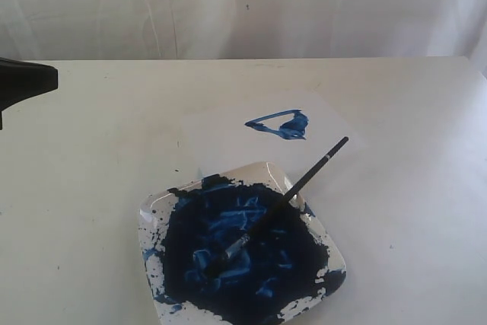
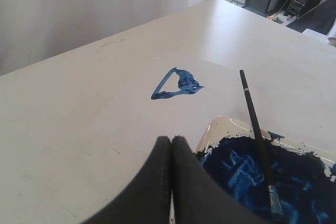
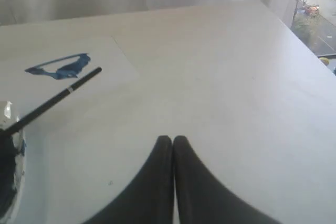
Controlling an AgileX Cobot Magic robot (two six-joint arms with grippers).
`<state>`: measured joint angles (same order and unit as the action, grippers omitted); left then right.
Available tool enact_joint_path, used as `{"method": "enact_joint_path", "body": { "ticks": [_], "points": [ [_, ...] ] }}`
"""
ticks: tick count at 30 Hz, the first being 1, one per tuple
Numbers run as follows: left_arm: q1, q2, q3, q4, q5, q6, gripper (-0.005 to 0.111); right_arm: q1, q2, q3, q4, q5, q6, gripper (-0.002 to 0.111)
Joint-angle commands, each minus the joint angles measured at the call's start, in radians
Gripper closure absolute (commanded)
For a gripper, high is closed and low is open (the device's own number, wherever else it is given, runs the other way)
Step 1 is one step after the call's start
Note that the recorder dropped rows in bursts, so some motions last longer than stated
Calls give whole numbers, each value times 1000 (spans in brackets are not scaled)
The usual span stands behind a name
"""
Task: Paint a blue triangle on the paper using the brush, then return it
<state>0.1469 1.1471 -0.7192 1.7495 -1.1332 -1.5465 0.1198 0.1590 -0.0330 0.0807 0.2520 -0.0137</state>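
The brush is seen lying in the plate. Its bristle tip is sunk in the dark blue paint, and its handle is leaned over the plate's far rim so that the end is held out over the paper. The triangle is painted on the paper just beyond the plate, near the handle end but apart from it. The paper is laid flat on the table; whether its near edge touches the plate cannot be told. The left gripper is closed, with its fingers pressed together and nothing held, and is kept to the plate's left. The right gripper is likewise closed and empty, and is held over bare table off to the plate's right.
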Motion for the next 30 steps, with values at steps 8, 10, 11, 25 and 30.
{"method": "enact_joint_path", "body": {
  "ticks": [8,10,11,25,30],
  "points": [
    [-4,-11,2,-5,1,3,107,-1,-158,33,-73,64,14,108],
    [-4,-11,2,-5,1,3,107,-1,-159,33,-81,64,14,108],
    [-4,-11,2,-5,1,3,107,-1,-159,33,-81,66,14,108],
    [-4,-11,2,-5,1,3,107,-68,-159,33,-88,69,22,108],
    [-4,-11,2,-5,1,3,107,21,-159,33,-81,67,29,108]
  ]
}}
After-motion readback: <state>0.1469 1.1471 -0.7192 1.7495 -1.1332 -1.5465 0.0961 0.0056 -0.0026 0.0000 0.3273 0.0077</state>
